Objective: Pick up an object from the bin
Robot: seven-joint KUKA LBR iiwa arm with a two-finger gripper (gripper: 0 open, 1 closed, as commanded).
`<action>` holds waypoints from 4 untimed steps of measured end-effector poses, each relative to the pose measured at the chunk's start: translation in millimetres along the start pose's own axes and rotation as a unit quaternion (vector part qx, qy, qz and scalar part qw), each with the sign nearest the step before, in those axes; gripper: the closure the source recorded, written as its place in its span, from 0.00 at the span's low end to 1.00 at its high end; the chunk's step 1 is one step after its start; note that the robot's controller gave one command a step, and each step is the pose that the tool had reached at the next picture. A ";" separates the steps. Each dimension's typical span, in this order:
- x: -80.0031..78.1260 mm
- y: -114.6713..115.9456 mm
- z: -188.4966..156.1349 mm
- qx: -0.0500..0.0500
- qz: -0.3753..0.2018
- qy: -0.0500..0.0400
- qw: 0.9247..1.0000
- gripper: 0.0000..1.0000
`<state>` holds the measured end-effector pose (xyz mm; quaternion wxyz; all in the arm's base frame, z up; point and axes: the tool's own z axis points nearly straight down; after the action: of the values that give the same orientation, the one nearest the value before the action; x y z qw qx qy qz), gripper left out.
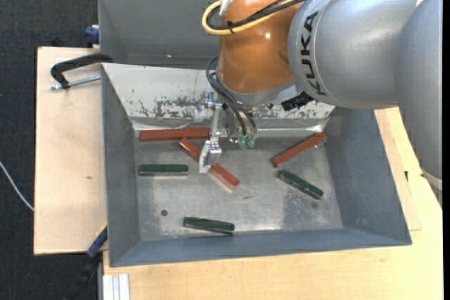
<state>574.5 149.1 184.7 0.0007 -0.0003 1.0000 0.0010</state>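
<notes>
Grey metal bin (119, 172), camera view: my claw (208, 159) stands at centre frame over a short red-brown stick (226, 178) lying aslant; whether the claw is wide or narrow I cannot tell. Risk: a long red-brown stick (174, 135) lies just up-left, so an off-line descent could nudge both, or pinch one end and let it swivel free. Other contents: a third red-brown stick (299, 150) at right; a dark green stick (163, 168) at left, a second green stick (301, 185) at right, a third green stick (208, 225) at bottom
</notes>
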 end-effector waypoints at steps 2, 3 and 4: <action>-29.0 -44.0 97.1 -0.005 0.088 0.003 0.996 1.00; -29.2 -44.1 97.0 -0.005 0.089 0.002 0.996 0.00; -30.0 -44.5 96.9 -0.005 0.089 0.000 0.996 1.00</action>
<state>604.7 104.8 87.8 0.0007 0.0888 0.9960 0.0063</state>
